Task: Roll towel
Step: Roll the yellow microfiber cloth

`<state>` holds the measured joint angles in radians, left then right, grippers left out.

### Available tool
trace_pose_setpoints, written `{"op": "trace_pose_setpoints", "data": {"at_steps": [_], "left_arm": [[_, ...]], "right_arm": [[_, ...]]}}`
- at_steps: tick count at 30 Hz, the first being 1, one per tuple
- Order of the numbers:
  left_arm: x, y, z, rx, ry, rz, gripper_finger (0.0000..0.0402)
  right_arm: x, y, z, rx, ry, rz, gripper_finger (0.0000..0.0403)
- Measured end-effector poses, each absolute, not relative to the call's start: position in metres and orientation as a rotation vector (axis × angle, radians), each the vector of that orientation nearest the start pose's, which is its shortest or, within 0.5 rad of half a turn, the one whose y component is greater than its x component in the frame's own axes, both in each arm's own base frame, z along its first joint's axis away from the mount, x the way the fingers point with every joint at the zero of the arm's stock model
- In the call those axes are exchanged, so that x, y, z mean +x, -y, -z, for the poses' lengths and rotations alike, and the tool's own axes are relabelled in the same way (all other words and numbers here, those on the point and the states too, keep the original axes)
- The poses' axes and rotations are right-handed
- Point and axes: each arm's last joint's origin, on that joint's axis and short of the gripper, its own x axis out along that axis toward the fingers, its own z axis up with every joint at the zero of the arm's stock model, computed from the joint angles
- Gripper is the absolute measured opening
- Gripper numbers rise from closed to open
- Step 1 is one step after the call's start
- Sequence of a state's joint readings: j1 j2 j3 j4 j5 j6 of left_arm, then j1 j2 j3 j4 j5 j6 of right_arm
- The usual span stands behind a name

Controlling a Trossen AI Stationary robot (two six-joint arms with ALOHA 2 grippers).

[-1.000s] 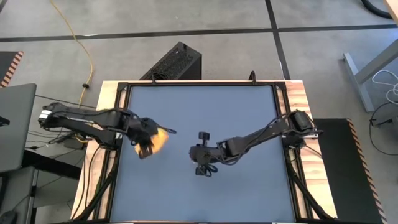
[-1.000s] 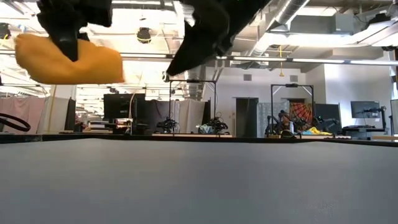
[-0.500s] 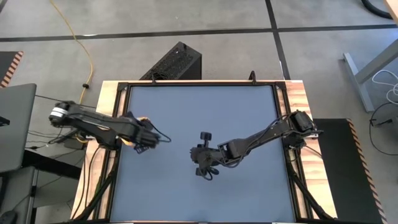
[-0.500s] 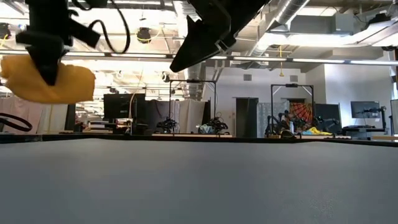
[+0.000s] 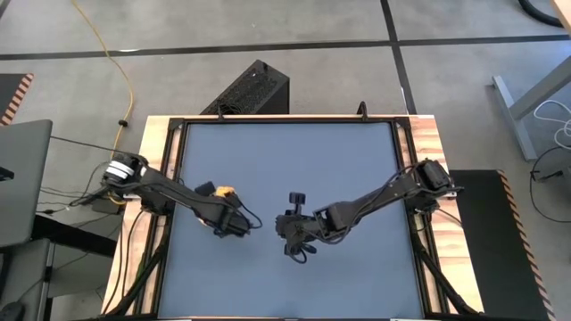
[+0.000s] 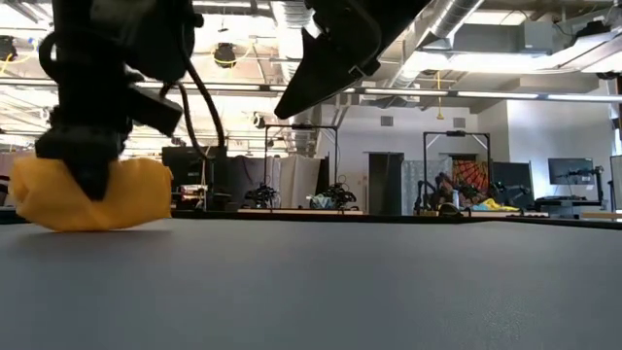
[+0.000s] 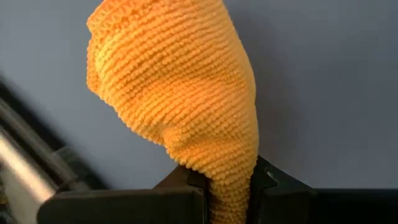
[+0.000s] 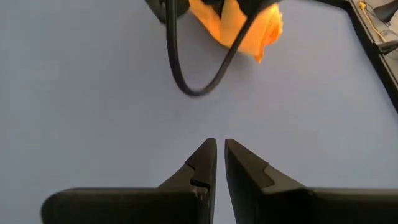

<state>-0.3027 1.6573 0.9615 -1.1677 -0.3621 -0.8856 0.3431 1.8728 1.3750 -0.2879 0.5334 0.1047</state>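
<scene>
Towel (image 7: 180,93), nubby yellow bundle, pinched in left tool (image 7: 227,186); right tool (image 8: 219,165) near-closed, empty.

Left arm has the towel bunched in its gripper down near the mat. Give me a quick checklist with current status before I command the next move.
1. Left gripper shut on the towel: ok, cloth is pinched between its fingers.
2. Towel reaches the table: ok, in the low view the bundle's underside rests on the mat.
3. Towel spread flat for rolling: not ok, it is a bunched lump.
4. Right gripper free: ok, it holds nothing, fingers nearly together, above bare mat.
5. Arms apart: ok, the high view shows a gap between them.
6. White tag position: cannot tell, not visible.
</scene>
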Motion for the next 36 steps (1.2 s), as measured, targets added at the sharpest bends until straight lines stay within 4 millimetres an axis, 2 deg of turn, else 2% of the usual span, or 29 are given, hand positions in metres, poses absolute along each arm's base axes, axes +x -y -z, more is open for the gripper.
{"op": "trace_pose_setpoints", "data": {"at_steps": [5,12,17,22,28,36], "left_arm": [[0.249,0.068,-0.157,-0.126,-1.466,-0.666,0.0025],[0.258,0.066,-0.160,-0.168,-1.392,-0.581,0.0025],[0.253,0.059,-0.149,-0.264,-1.364,-0.492,0.0025],[0.237,0.050,-0.144,-0.417,-1.211,-0.378,0.0029],[0.218,0.043,-0.152,-0.405,-1.208,-0.379,0.0074],[0.215,0.042,-0.154,-0.362,-1.243,-0.323,0.0165]], "right_arm": [[0.385,-0.129,-0.230,-0.236,-0.694,0.201,0.0060],[0.380,-0.134,-0.235,-0.216,-0.687,0.196,0.0060],[0.377,-0.140,-0.236,-0.217,-0.687,0.182,0.0060],[0.375,-0.143,-0.237,-0.210,-0.687,0.177,0.0060],[0.377,-0.141,-0.239,-0.195,-0.669,0.183,0.0060],[0.379,-0.136,-0.240,-0.180,-0.665,0.192,0.0060]]}}
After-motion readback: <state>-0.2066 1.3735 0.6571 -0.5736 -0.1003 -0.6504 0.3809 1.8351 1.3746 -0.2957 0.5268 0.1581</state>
